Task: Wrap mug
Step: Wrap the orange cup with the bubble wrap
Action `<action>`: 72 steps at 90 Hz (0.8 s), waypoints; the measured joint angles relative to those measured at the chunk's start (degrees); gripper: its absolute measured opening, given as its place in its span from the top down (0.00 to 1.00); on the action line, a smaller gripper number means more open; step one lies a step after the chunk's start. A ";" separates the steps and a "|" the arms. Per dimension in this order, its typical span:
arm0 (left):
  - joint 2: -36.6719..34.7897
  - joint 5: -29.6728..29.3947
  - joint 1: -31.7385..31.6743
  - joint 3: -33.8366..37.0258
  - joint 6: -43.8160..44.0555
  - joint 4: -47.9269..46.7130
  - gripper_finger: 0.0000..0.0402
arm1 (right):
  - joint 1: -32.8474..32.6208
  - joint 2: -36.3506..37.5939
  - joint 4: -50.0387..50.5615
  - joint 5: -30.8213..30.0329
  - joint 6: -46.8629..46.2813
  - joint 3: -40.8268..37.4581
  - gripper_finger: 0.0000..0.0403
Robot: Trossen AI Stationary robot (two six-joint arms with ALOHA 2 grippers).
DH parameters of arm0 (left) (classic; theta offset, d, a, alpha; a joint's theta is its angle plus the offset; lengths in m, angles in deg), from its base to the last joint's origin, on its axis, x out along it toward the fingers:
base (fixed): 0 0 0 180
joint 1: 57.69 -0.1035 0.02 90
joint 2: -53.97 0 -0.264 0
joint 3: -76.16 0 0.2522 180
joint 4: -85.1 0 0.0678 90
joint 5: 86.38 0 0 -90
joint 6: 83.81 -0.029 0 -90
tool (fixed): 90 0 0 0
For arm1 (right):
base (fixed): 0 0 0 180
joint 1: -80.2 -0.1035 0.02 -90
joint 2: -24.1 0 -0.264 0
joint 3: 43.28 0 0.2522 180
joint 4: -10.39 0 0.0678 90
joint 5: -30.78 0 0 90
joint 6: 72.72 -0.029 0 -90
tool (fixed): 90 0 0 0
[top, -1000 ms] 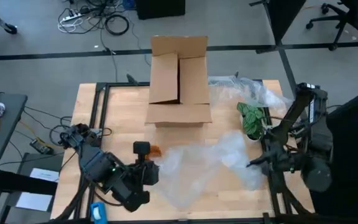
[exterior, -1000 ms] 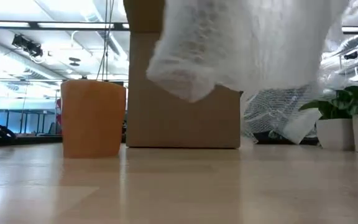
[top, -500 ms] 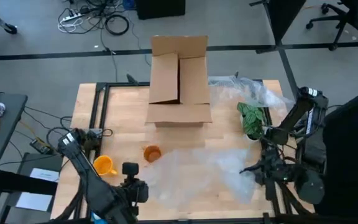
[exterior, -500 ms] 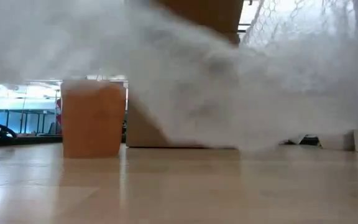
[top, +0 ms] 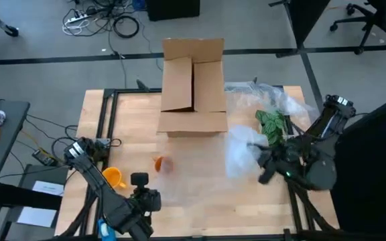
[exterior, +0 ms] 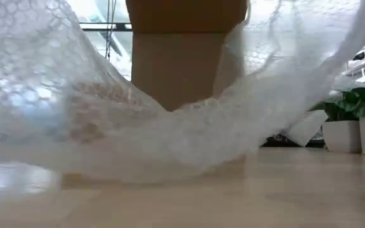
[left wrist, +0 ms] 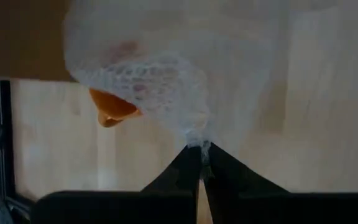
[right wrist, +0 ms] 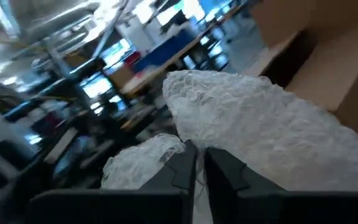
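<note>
**Two jaw sets pinching the wrap; sheet now drawn over the mug**

Two changes stand out against the views from half a second ago.

1. The bubble wrap sheet (top: 240,152) no longer lies spread flat across the near right of the tabletop (top: 133,127). Its right end is raised and bunched near the potted plant (top: 271,127). Its left part now reaches over the mug (top: 161,163).
2. In the low view the mug no longer shows plainly. It appears only as a faint orange patch behind the draped wrap.

The mug stands near the middle of the tabletop, on the near side of the cardboard box (top: 193,87) and well apart from it. The left wrist view shows part of the mug uncovered at the sheet's edge.

The left gripper (left wrist: 202,163) is at the near left edge, jaws pressed together on a gathered corner of the wrap. The right gripper (right wrist: 199,155) is at the right side, jaws likewise pinching the wrap.

A second orange cup (top: 113,177) lies uncovered at the near left.

Judgement: the covering step is under way, but enclosure is incomplete. The sheet drapes the mug and does not appear folded under or around it.
</note>
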 joint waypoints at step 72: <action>0.00 2.62 13.06 6.48 20.06 0.04 1.00 | 0.73 10.99 -4.57 -2.07 48.26 0.00 0.90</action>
